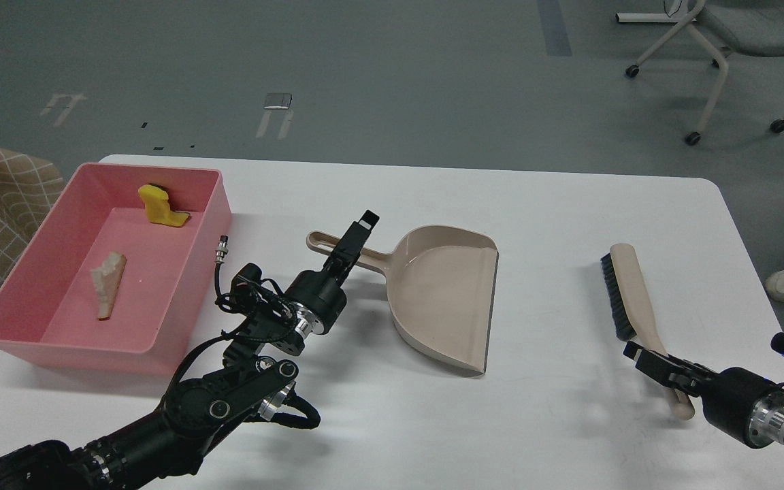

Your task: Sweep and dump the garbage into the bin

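At your nine o'clock, bin (58, 224) holds sponge (158, 207) and bread (107, 283); left gripper (354, 241) over dustpan (443, 299) handle, opening unclear; right gripper (657, 367) at brush (627, 292) handle, grip unclear, four o'clock.

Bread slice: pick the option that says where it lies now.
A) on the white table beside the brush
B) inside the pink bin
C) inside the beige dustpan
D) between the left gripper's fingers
B: the bread slice lies on the floor of the pink bin, with the yellow chunk farther back in the same bin; the dustpan holds nothing.
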### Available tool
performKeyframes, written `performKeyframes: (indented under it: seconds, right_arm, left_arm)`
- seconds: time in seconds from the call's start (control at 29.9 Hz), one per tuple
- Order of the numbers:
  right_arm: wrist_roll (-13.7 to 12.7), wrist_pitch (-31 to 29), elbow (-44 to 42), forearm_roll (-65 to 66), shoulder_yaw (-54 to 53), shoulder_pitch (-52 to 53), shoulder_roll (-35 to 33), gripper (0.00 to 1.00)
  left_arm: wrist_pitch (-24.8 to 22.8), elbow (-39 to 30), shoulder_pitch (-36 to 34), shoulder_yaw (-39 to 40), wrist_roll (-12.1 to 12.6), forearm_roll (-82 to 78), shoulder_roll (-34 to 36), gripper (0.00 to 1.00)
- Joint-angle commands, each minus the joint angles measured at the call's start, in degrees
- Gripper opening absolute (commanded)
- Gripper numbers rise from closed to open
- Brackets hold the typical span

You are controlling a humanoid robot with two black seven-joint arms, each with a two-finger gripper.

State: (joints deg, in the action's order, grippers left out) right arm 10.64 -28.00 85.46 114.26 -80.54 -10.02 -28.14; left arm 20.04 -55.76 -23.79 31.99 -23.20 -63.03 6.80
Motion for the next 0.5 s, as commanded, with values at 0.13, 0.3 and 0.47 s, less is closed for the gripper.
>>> performKeyframes:
  seconds: [0.13,0.3,0.47]
  right_arm:
    - [-0.01,0.0,-0.03,-1.5,-0.76,0.09,0.81,0.97]
    - [-0.01,0.0,0.14,-2.47,-0.76,0.17,0.81,0.98]
    - [-0.01,0.0,0.05,-2.38,-0.76,0.35,0.72,0.98]
  left_arm:
    - [0.0,-0.75,0.42,0.0,0.0,0.02,1.11,0.98]
    - [0.0,-0.93,0.24,0.0,0.0,0.28,2.86,0.98]
    - [0.0,-1.02,-0.02,0.0,0.0,0.46,3.39,0.98]
